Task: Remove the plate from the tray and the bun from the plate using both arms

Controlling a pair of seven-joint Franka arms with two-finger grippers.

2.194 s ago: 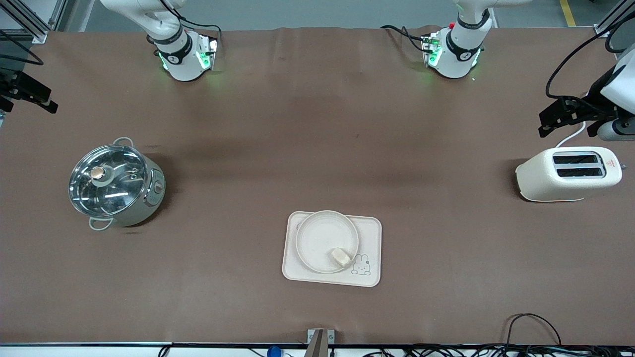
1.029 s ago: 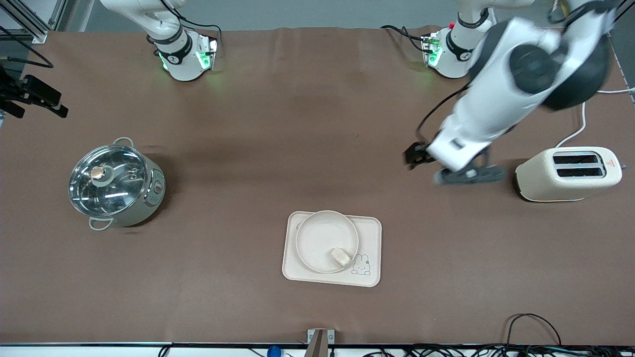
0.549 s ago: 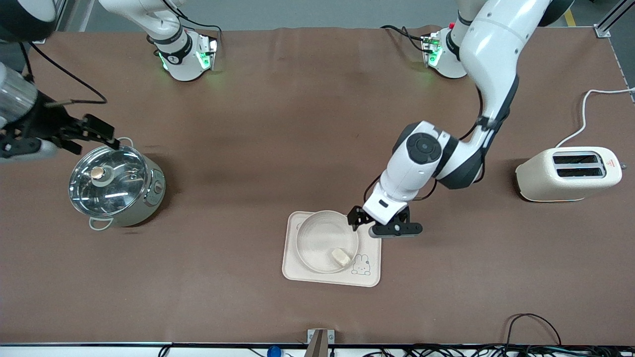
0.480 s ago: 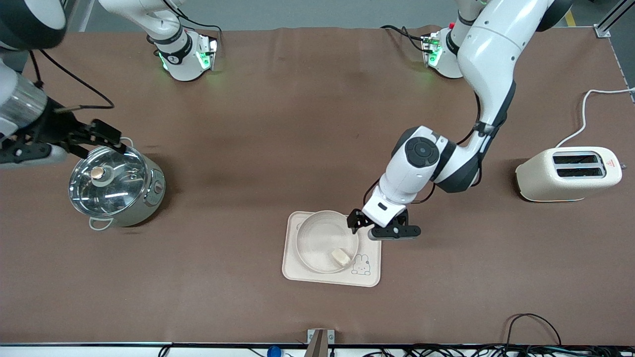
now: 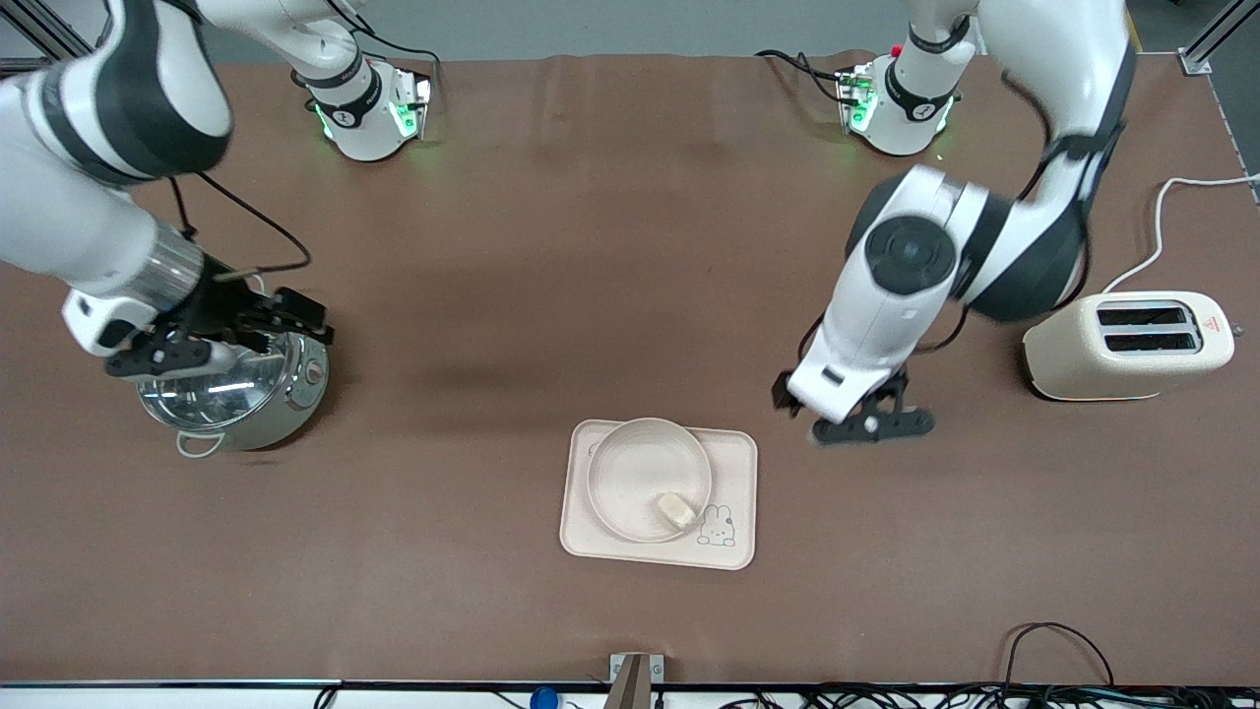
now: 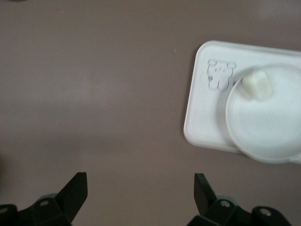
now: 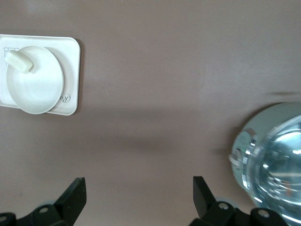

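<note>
The round cream plate (image 5: 635, 473) lies on the rabbit tray (image 5: 733, 458), with the small pale bun (image 5: 675, 509) on the plate by its rim. My left gripper (image 5: 787, 394) hangs open and empty over bare table beside the tray, toward the left arm's end. Its wrist view shows its open gripper (image 6: 140, 188), the plate (image 6: 268, 127), the bun (image 6: 256, 86) and the tray (image 6: 202, 94). My right gripper (image 5: 300, 317) is open and empty over the steel pot's edge. Its wrist view shows its open gripper (image 7: 139, 194), the plate (image 7: 33, 89) and the bun (image 7: 19, 61).
A steel pot with a glass lid (image 5: 231, 389) stands toward the right arm's end, also in the right wrist view (image 7: 275, 155). A cream toaster (image 5: 1127, 345) with its cord stands toward the left arm's end. Brown table lies between pot and tray.
The left gripper has drawn back from the plate's rim toward the left arm's end. The right gripper has moved in over the pot. Plate and bun have not moved.
</note>
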